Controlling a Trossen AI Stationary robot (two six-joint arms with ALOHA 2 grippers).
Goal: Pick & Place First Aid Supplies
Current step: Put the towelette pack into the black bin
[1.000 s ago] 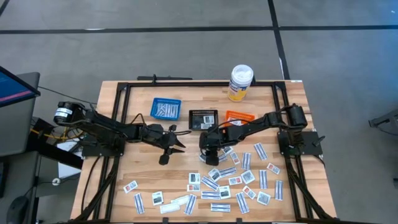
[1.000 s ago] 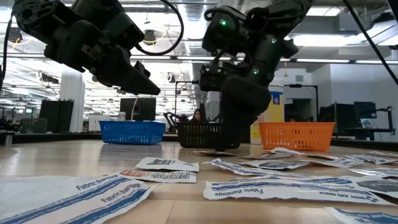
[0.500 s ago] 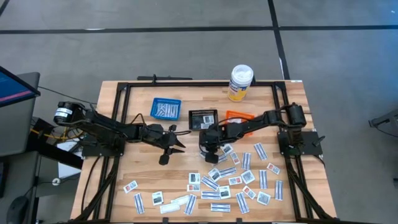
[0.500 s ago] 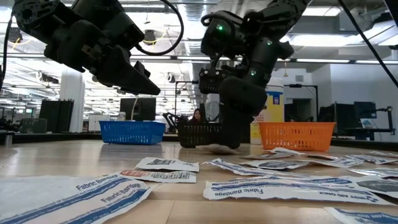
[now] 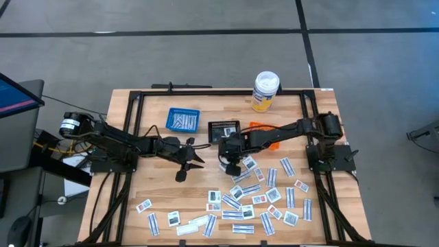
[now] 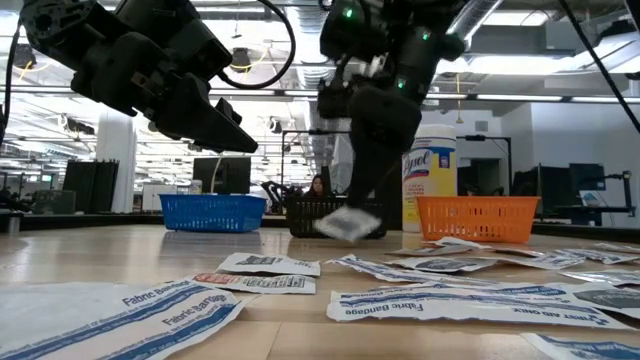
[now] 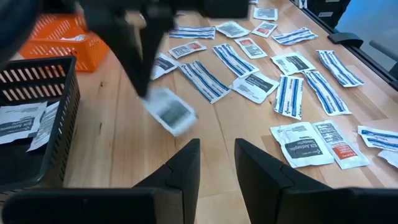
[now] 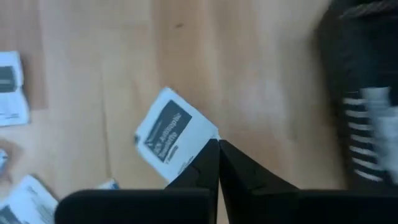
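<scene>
The right gripper [image 8: 217,144] has just pinched shut on one square packet [image 8: 172,135] and lifted it clear of the table; a second ago it was low over the scattered first aid supplies [image 5: 257,199] with its fingers apart, and half a second ago it was pressed down at the table surface. The packet now hangs by one corner from the closed fingertips, above the wood just in front of the black basket [image 5: 224,130], as the low view shows it dangling in the air [image 6: 347,224] with the basket behind it. The arm has also drawn back toward that basket compared with a second ago.

The left gripper [image 5: 186,159] hovers to the left of the black basket, well off the pile, jaws parted with nothing between them; it has not moved over the last second.

The black basket [image 7: 37,134] already holds a few similar square packets, so the pick looks good and the step in hand is likely the carry and drop into it. The corner hold is thin, so the packet could swing or slip on the way. Most supplies remain spread across the table in front of the black basket, so the task is far from done
</scene>
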